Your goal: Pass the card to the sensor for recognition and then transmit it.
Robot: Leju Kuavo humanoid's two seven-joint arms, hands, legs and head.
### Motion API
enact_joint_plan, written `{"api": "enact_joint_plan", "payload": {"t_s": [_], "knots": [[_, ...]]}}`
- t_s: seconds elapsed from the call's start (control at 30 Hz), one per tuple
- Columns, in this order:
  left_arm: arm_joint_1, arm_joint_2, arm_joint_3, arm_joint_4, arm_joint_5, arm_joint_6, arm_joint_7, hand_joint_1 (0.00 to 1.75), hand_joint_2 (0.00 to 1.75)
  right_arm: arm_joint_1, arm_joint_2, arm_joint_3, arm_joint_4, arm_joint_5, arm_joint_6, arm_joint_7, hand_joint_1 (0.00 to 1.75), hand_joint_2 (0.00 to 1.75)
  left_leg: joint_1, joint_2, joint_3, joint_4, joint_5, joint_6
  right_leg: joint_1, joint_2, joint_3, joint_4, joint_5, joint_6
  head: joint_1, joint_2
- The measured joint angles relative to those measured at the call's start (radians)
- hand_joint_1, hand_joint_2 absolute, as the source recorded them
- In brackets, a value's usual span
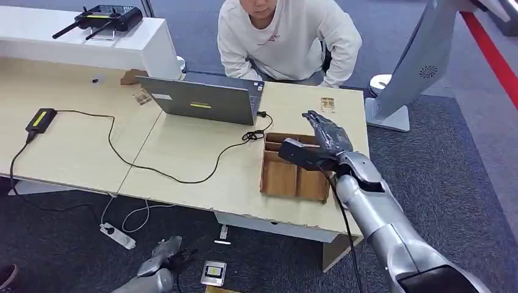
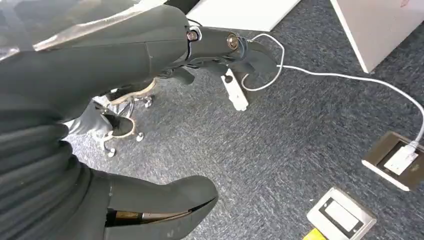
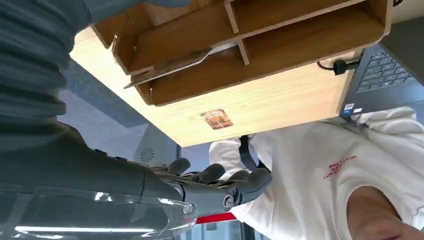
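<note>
My right hand (image 1: 319, 144) hovers over the far right part of the wooden tray (image 1: 282, 178), fingers stretched out and thumb apart, holding nothing. In the right wrist view the fingers (image 3: 220, 182) are spread beside the tray (image 3: 310, 37), and a thin card (image 3: 172, 64) leans slanted in one of its compartments. A small black box with a yellow stripe (image 1: 40, 119), the laptop's power adapter, lies far left on the table on a black cable. My left hand (image 1: 157, 261) hangs low beside the table; its fingers (image 2: 220, 45) are extended over the carpet and hold nothing.
A grey laptop (image 1: 204, 101) stands open behind the tray, facing a person in a white sweatshirt (image 1: 287, 36). A small printed sticker (image 1: 328, 104) lies on the table (image 1: 201, 159) near its far right corner. A power strip (image 1: 118, 236) and floor sockets (image 1: 214, 273) lie on the carpet.
</note>
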Motion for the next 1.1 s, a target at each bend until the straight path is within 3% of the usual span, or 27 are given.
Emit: {"api": "enact_joint_plan", "payload": {"t_s": [0.77,0.8,0.83,1.1], "knots": [[-0.003,0.000,0.000,0.001,-0.008,-0.004,0.007,0.00,1.75,-0.005,-0.006,0.004,0.025,0.003,0.002,0.007,0.00,1.75,0.000,0.000,0.000,0.000,0.000,0.000,0.000,0.000,0.000,0.000,0.000,0.000,0.000,0.000],[-0.003,0.000,0.000,0.001,-0.008,-0.004,0.008,0.00,1.75,-0.005,-0.006,0.004,0.025,0.003,0.002,0.007,0.54,1.75,0.000,0.000,0.000,0.000,0.000,0.000,0.000,0.000,0.000,0.000,0.000,0.000,0.000,0.000],[-0.003,0.000,0.000,0.001,-0.009,-0.004,0.008,0.00,1.75,-0.005,-0.006,0.005,0.025,0.002,0.004,0.007,1.75,1.75,0.000,0.000,0.000,0.000,0.000,0.000,0.000,0.000,0.000,0.000,0.000,0.000,0.000,0.000],[-0.005,-0.001,0.000,0.001,-0.015,-0.004,0.014,0.00,1.75,-0.007,-0.008,0.005,0.033,-0.011,0.030,0.008,1.75,1.75,0.000,0.000,0.000,0.000,0.000,0.000,0.000,0.000,0.000,0.000,0.000,0.000,0.000,0.000]]}}
